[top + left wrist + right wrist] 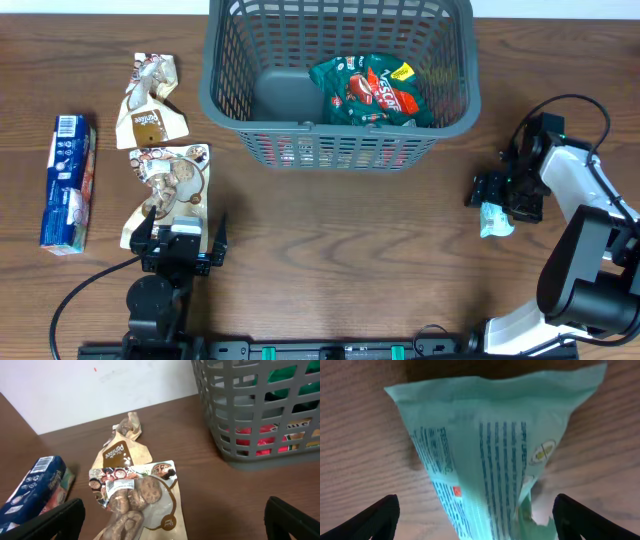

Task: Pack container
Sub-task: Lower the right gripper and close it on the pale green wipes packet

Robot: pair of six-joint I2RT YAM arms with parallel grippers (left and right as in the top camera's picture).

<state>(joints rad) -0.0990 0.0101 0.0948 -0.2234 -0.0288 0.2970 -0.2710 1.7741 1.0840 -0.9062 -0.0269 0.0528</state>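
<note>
Table (330, 250): brown wood. Container (340, 128): upright at far centre, with one green packet (375, 92) lying in its right half. Blue pack (68, 182): flat at far left, well apart from the container. Far pouch (150, 100) and near pouch (170, 190): brown, between blue pack and container. Left claw (172, 515): over the near pouch, jaws spread wide, holding nothing. Teal packet (485, 460): on the table right of the container. Right claw (475, 510): jaws parted either side of it; contact unclear.
</note>
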